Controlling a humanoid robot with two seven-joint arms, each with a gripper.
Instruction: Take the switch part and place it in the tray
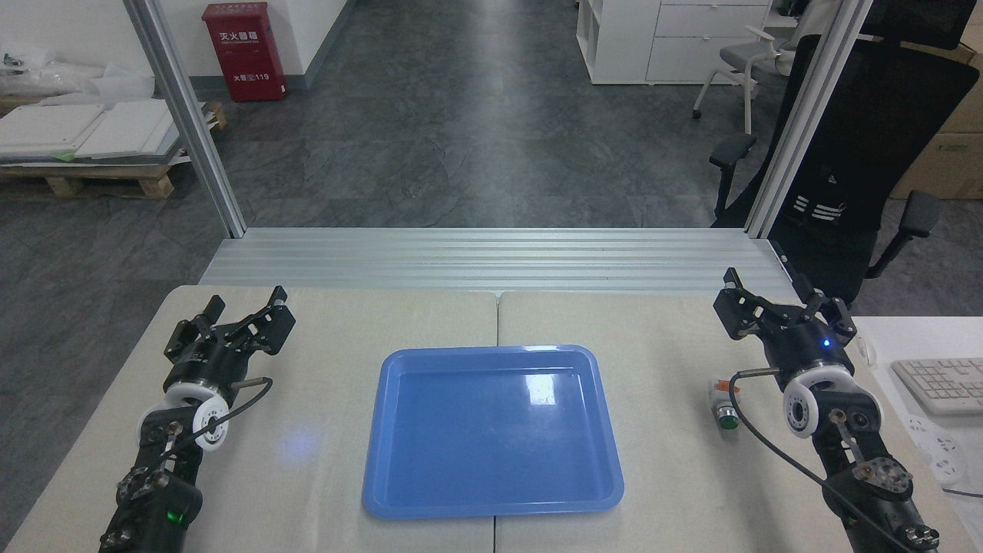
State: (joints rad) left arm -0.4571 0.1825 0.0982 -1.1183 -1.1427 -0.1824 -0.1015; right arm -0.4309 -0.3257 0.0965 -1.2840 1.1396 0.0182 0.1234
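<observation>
The switch part (723, 403) lies on the table right of the tray, with its orange tab toward the far side and its green button toward me. The large glossy blue tray (491, 503) sits at the table's middle with nothing in it. My right gripper (777, 296) is open, raised near the table's far right edge, beyond and to the right of the switch part, holding nothing. My left gripper (242, 309) is open at the far left of the table, well away from the tray, with nothing between its fingers.
A white keyboard (941, 385) and a power strip (941, 453) lie on a white desk at the right. A black office chair (860, 153) stands behind the right aluminium post (806, 115). A ribbed metal strip (491, 261) borders the table's far edge.
</observation>
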